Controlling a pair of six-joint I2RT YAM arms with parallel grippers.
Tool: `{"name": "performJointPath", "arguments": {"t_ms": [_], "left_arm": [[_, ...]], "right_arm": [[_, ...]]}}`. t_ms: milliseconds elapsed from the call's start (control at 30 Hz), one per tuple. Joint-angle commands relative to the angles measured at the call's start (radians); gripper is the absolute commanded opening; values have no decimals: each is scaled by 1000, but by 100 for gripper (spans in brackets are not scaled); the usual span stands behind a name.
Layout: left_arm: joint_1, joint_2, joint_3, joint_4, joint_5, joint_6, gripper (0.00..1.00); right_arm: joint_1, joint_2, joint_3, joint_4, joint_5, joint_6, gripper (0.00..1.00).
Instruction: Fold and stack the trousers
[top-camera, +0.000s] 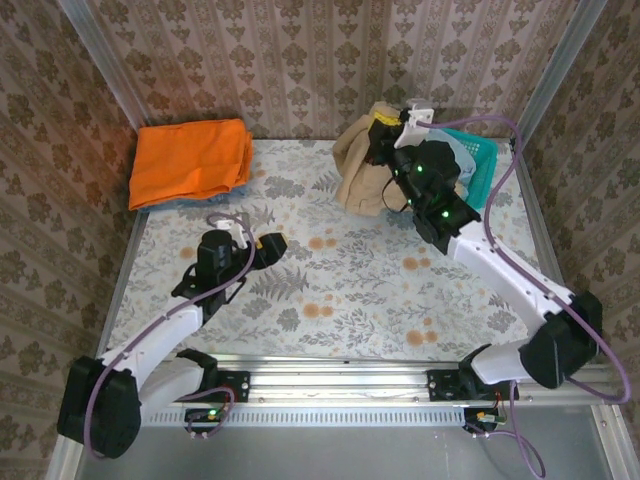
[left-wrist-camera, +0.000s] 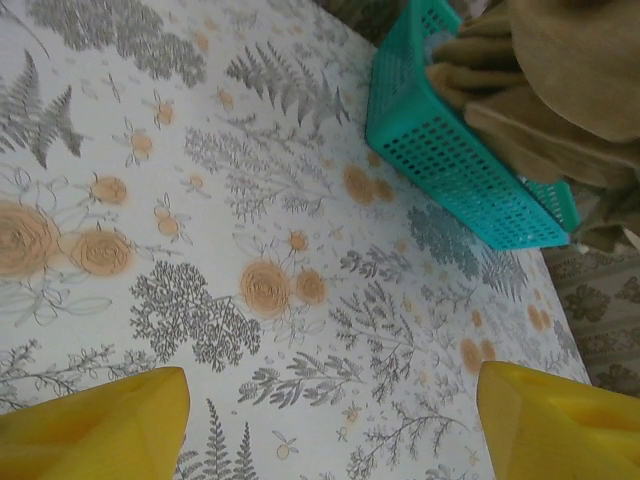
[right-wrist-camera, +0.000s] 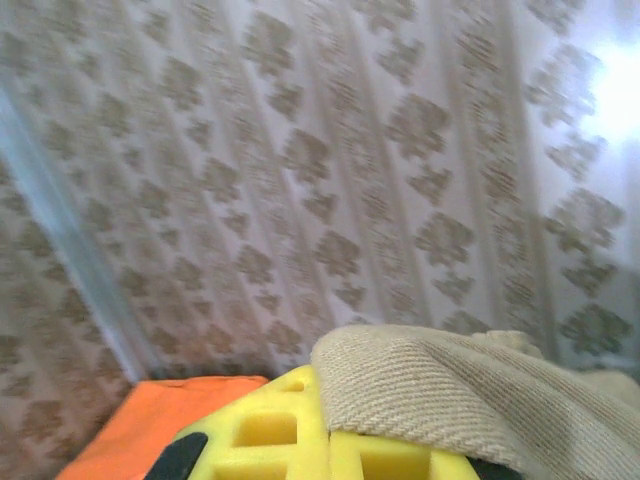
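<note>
Floral tabletop (top-camera: 350, 275), tan trousers (top-camera: 352, 170) (bunched, lifted) in right pincer (top-camera: 384, 126)

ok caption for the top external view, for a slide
Right gripper holds tan trousers raised at the teal basket; left gripper open above the floral table.

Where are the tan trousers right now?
In the overhead view, the trousers hang from the right hand at the back, just right of centre, beside the teal basket.

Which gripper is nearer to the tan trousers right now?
Right. The right gripper is at the top of the trousers, its fingers holding the cloth up beside the teal basket. The left gripper is apart from them, open over the floral table.
</note>
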Motion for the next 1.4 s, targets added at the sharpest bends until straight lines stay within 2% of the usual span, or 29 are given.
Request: {"name": "performJointPath", "arguments": {"t_ms": [0, 100, 200, 233, 300, 333, 467, 533, 667, 767, 833, 933, 1000, 1067, 1133, 1167, 1233, 1367], "left_arm": [[-4, -68, 6, -44, -72, 37, 76], [4, -129, 15, -86, -121, 42, 76], [26, -204, 46, -181, -193, 39, 77], [39, -232, 64, -234, -231, 28, 79], [77, -286, 98, -349, -295, 0, 80], [102, -316, 115, -397, -315, -9, 81], [181, -405, 176, -527, -336, -5, 83], [197, -419, 206, -552, -331, 21, 84], [198, -385, 257, -566, -287, 65, 82], [172, -323, 261, -522, -222, 62, 79], [106, -261, 265, -495, -217, 71, 76], [-81, -113, 322, -486, -258, 132, 74], [-230, 13, 406, -538, -337, 210, 75], [-397, 166, 539, -642, -475, 310, 78], [-534, 309, 676, -752, -583, 376, 80], [-591, 386, 748, -803, -599, 411, 81], [-681, 527, 877, -885, -599, 468, 86], [-802, 782, 1079, -967, -573, 536, 86]], "right_arm": [[78, -99, 38, 59, -42, -61, 0], [164, -120, 3, 53, -51, -59, 0], [250, -88, 5, -24, -56, -42, 0], [275, -69, 11, -66, -36, -30, 8], [282, -32, 0, -118, -35, 18, 39], [282, -16, -12, -145, -15, 47, 50], [274, 12, -1, -298, -83, 101, 63], [271, -4, 9, -383, -61, 106, 71], [190, -62, -6, -551, 29, 189, 72], [50, -90, -53, -668, 141, 294, 68], [-67, -85, -100, -707, 150, 363, 58], [-226, -46, -160, -699, 52, 417, 37], [-298, -3, -180, -687, -13, 430, 26], [-355, 43, -200, -670, -81, 451, 18], [-399, 95, -226, -643, -145, 473, 16], [-420, 115, -240, -633, -166, 481, 14], [-452, 146, -260, -613, -206, 489, 14], [-520, 195, -292, -552, -238, 498, 13]]}}
